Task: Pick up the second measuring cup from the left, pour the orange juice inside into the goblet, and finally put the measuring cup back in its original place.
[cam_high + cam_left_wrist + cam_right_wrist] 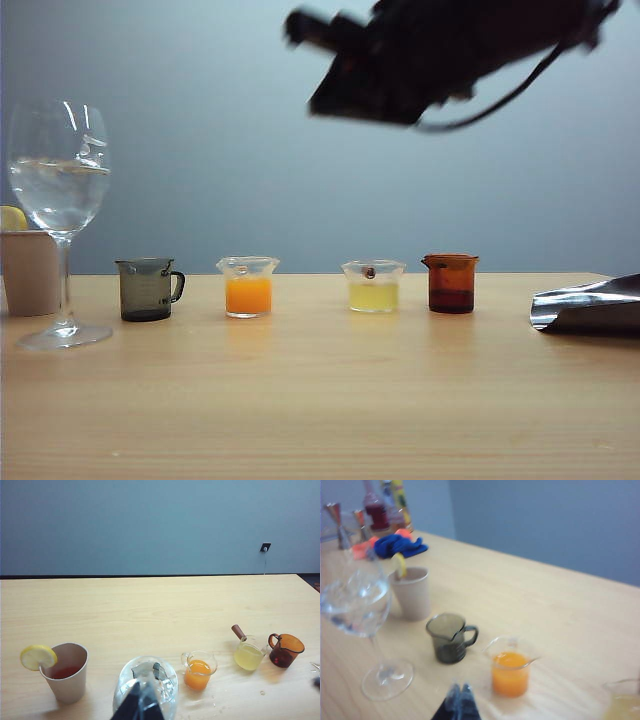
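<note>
Your goblet (60,200) stands nearest at far left. You then pass a smoky grey cup (148,289) and the second measuring cup (248,286), upright and full of orange juice (248,295). Right gripper (459,703), jaws pressed together and empty, hangs up and to the right of it. Left gripper (140,707): aperture unreadable, above the goblet.

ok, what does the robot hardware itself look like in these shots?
Exterior view: one arm shows as a blocky black housing, blurred, with a thin black cable looping beneath it. The left tool and right tool each show only as narrow, dark, glossy fingertips tapering together. No markings legible.
</note>
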